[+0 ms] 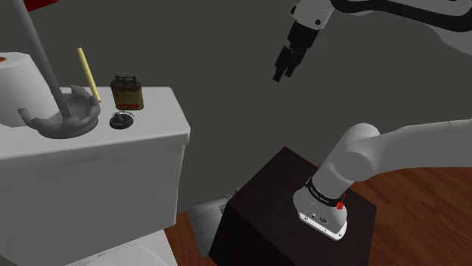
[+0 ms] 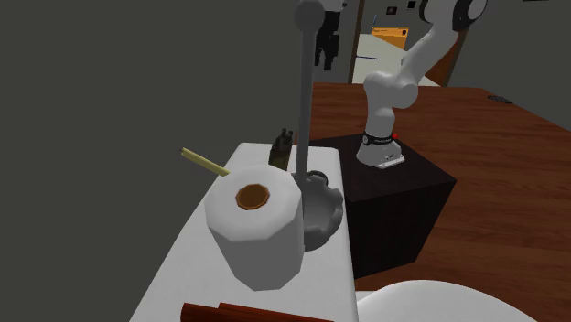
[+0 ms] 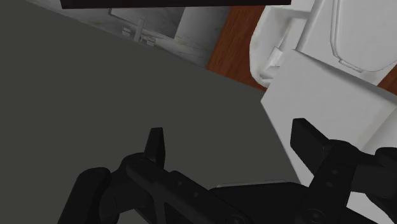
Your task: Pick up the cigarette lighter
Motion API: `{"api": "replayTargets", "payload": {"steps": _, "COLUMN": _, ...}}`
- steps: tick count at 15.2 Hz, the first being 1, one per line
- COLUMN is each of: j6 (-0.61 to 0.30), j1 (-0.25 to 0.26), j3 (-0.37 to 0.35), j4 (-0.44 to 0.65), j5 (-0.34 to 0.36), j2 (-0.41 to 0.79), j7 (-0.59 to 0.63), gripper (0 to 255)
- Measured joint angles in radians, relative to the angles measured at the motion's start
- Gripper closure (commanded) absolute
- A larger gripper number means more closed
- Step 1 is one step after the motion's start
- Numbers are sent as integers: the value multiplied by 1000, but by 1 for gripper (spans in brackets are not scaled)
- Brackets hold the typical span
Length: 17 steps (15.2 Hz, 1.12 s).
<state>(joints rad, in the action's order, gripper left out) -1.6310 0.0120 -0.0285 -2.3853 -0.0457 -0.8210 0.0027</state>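
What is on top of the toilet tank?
On the tank: lighter, yellow stick, paper roll, grey holder with pole, dark round knob. The roll covers whatever lies under it.
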Motion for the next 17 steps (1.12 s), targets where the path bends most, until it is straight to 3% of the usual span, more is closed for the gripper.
{"api": "replayTargets", "payload": {"steps": 8, "j6": -84, "j1": 51, "j3": -73, "j4": 121, "j5": -9, "j2": 197, "j7": -12, "gripper": 0}}
{"api": "replayTargets", "payload": {"steps": 17, "j6": -132, "j1": 108, "j3": -191, "j4": 369, "j5": 25, "j2": 484, "j7": -13, "gripper": 0}}
